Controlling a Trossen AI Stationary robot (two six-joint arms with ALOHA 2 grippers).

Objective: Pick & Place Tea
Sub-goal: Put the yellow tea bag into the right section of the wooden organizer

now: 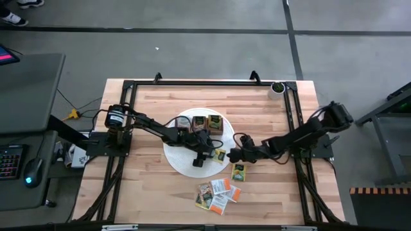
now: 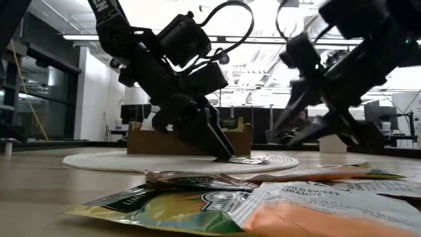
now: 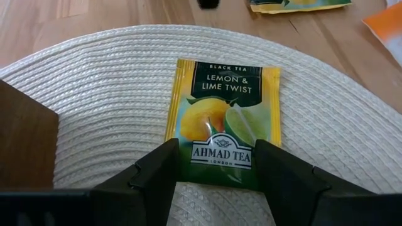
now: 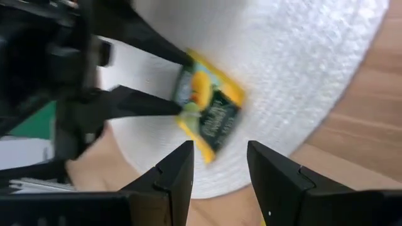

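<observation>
A yellow-green lemon and lime tea packet (image 3: 223, 119) lies flat on the white woven mat (image 1: 183, 160), at its right part. My left gripper (image 3: 217, 169) stands open over the packet's near end, its fingertips down on it. My right gripper (image 4: 220, 163) hangs open just to the packet's (image 1: 219, 155) right, above the mat's edge, with nothing between its fingers. In the right wrist view the left fingers reach the packet (image 4: 210, 110) from the far side. The wooden box (image 1: 209, 123) stands on the far part of the mat. My left gripper sets its two spread fingertips (image 3: 164, 164) on the packet's near end, one over each corner (image 3: 182, 141) by a side edge. The fingers come slanting down from the table's left. The packet stays flat on the mat between and under them.
One more packet (image 1: 239, 171) lies on the wood just right of the mat. A loose heap of several packets (image 1: 218, 192) lies toward the near edge. A small white pot with a green plant sits at the far right corner. A black frame borders the table.
</observation>
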